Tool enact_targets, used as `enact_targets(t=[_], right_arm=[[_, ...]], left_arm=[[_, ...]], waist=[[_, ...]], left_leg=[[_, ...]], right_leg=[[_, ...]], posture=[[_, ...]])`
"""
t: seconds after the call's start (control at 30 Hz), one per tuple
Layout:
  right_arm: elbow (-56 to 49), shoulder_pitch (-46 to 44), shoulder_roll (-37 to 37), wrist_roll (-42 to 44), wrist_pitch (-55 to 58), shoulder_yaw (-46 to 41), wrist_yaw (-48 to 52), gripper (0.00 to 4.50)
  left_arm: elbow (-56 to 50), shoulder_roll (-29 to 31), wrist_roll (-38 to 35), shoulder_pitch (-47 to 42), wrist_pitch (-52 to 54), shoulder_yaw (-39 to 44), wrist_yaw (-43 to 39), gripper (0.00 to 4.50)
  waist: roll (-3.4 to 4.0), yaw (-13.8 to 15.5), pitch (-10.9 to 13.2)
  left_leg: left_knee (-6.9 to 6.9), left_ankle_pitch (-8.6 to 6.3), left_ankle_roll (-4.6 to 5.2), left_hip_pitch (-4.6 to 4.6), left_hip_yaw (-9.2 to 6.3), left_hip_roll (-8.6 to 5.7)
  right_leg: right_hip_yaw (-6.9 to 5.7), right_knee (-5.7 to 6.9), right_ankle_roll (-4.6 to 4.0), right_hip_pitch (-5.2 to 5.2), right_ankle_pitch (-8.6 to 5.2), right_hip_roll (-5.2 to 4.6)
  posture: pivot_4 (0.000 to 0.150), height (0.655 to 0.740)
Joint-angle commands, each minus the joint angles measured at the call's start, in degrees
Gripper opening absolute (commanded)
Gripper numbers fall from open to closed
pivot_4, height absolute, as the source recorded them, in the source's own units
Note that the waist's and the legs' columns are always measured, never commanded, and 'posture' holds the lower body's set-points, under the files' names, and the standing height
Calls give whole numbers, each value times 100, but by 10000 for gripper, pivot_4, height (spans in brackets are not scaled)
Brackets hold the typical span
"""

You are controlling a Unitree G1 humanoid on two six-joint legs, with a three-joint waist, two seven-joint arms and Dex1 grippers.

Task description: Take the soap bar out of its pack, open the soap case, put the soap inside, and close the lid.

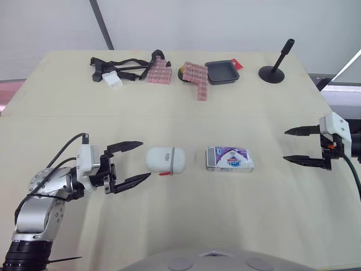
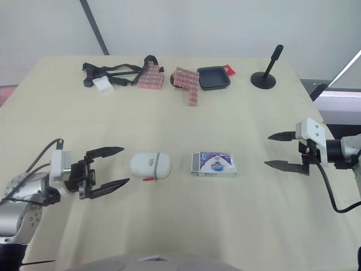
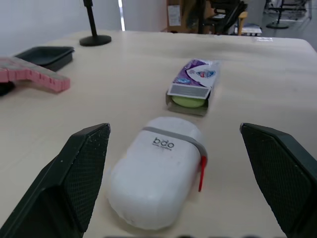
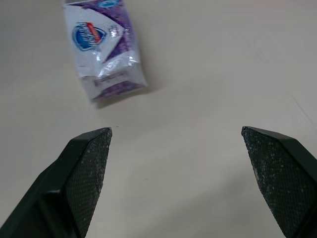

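A white oval soap case [image 1: 166,160] with a grey band and a small red clasp lies shut near the table's middle. Right of it rests the purple and white soap pack [image 1: 229,158], its end facing the case open, with a green soap bar [image 3: 188,101] showing inside. My left gripper [image 1: 134,164] is open just left of the case, level with it, touching nothing. My right gripper [image 1: 293,145] stands open well to the right of the pack [image 4: 105,47], holding nothing.
Along the far edge lie black straps with a white piece [image 1: 115,70], pink block strips [image 1: 194,74], a black tray [image 1: 222,72] and a black stand with an upright handle [image 1: 274,66]. The table [image 1: 180,220] is bare in front of the case and pack.
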Motion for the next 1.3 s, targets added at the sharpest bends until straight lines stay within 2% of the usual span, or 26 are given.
enact_targets(t=[0.03,0.2,0.33,0.8,1.3], right_arm=[[-617,-67,-215,93,294,125,180,45000],[-1133,-120,-105,-75,195,399,66,45000],[-1029,-328,129,-325,-189,646,-130,45000],[-793,-773,807,-766,-499,1478,-305,45000],[-577,-827,1376,-952,-493,1726,-670,45000]], left_arm=[[17,-31,150,203,-544,-114,-220,44798],[156,-43,244,238,-879,-309,-320,44798],[178,-44,261,193,-971,-453,-315,44798],[-471,-42,172,449,-683,-741,105,44798],[-983,135,76,884,-245,-749,517,44798]], waist=[[0,-34,0],[1,-35,0],[1,-40,-1],[3,-48,-2],[4,-69,-4]], left_leg=[[0,0,0,0,1,0],[0,3,4,-2,6,9],[1,5,8,-2,10,8],[1,7,6,-4,22,5],[1,12,3,-2,22,-3]], right_leg=[[0,0,0,-1,0,0],[-1,7,-1,-13,0,-3],[-6,12,-2,-17,-1,-9],[-26,36,-4,-35,-2,-22],[-59,41,-4,-35,-2,-47]], posture=[[1500,7400],[1500,7400],[1500,7400],[1500,7400],[1500,7400]])
